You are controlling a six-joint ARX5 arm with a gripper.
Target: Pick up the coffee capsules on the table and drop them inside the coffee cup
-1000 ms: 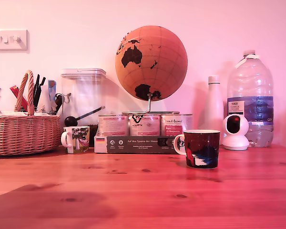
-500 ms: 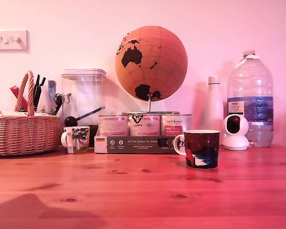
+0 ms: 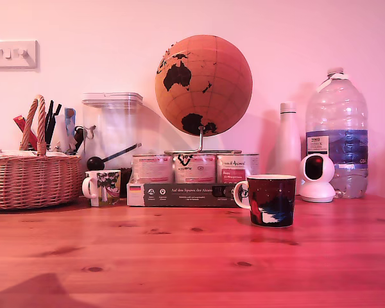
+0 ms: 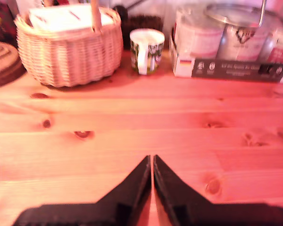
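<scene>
The coffee cup (image 3: 271,200), a dark mug with a red, blue and white picture and a white handle, stands on the wooden table (image 3: 179,263) right of centre in the exterior view. No coffee capsules show in either view. The wrist view shows my gripper (image 4: 151,159) well above bare wood, its two black fingers (image 4: 137,181) pressed together at the tips with nothing visible between them. It points toward the basket and the small white mug. The arm itself is outside the exterior view; only its shadow falls on the table at the exterior view's lower left.
Along the wall stand a wicker basket (image 3: 32,179) (image 4: 68,52), a small white mug (image 3: 102,187) (image 4: 147,51), a clear canister (image 3: 112,128), tins (image 3: 194,168) on a dark box (image 3: 179,194), a globe (image 3: 203,85), a white bottle (image 3: 287,144), a small camera (image 3: 317,176) and a water bottle (image 3: 337,135).
The arm's shadow at the exterior view's lower left has shrunk and slid leftward. A dark shape at the far left edge one second ago is gone.
</scene>
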